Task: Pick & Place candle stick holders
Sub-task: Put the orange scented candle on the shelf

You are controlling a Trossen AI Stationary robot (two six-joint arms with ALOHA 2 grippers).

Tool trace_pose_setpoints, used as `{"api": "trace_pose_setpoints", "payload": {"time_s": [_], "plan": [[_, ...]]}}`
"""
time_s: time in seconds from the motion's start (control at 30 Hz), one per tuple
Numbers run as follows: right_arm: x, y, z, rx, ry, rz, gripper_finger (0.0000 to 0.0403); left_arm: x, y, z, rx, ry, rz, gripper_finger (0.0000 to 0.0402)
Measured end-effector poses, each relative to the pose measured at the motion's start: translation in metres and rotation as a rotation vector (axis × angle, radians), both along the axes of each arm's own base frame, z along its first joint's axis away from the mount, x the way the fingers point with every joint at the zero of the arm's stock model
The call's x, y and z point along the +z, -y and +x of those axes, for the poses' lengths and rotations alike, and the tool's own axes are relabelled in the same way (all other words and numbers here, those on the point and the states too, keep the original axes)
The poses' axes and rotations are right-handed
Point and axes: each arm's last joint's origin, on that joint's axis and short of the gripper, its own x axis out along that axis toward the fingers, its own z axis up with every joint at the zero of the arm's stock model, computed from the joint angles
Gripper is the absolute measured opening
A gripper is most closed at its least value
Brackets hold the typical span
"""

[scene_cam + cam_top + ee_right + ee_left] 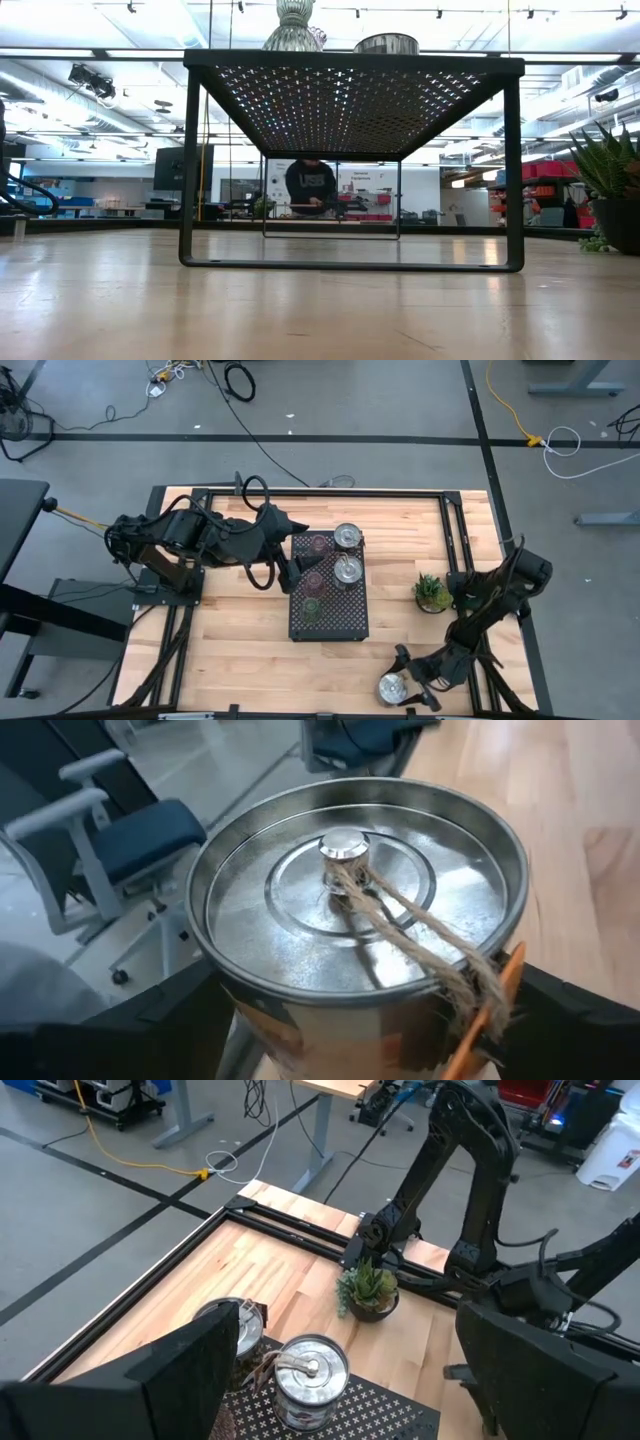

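High view: three glass holders [314, 575] on the black tray [330, 622] are too small to make out in shape; the left gripper [296, 568] overlaps the tray's 9 o'clock edge. Low view: a glass holder is cut off at 12 o'clock. Right wrist view: the silver holder [355, 910] hides the right gripper's fingertips [165, 1010]; its base is cut off at 6 o'clock.
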Motion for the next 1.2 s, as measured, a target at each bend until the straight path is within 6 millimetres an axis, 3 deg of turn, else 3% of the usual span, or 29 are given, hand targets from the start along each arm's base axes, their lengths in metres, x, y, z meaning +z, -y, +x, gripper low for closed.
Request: {"api": "trace_pose_setpoints", "payload": {"time_s": [0.33, 0.53, 0.73, 1.0, 1.2], "plan": [[0.056, 0.016, 0.0, -0.014, 0.112, -0.028, 0.0333, 0.0, 0.0, 0.0, -0.001, -0.001, 0.002, 0.0374], [0.109, 0.022, 0.004, -0.016, 0.129, -0.117, 0.0333, 0.0, 0.0, 0.0, 0.003, 0.004, -0.008, 0.0374], [0.158, 0.028, 0.025, -0.109, 0.096, -0.25, 0.0333, 0.001, 0.0, 0.0, 0.003, 0.012, -0.01, 0.0374], [0.184, 0.058, 0.068, -0.335, 0.096, -0.289, 0.0333, 0.0, 0.002, 0.001, -0.048, 0.006, -0.035, 0.0374], [0.187, 0.087, 0.088, -0.558, 0.092, -0.227, 0.0333, 0.0, 0.006, 0.001, -0.173, -0.009, -0.096, 0.0374]]}}
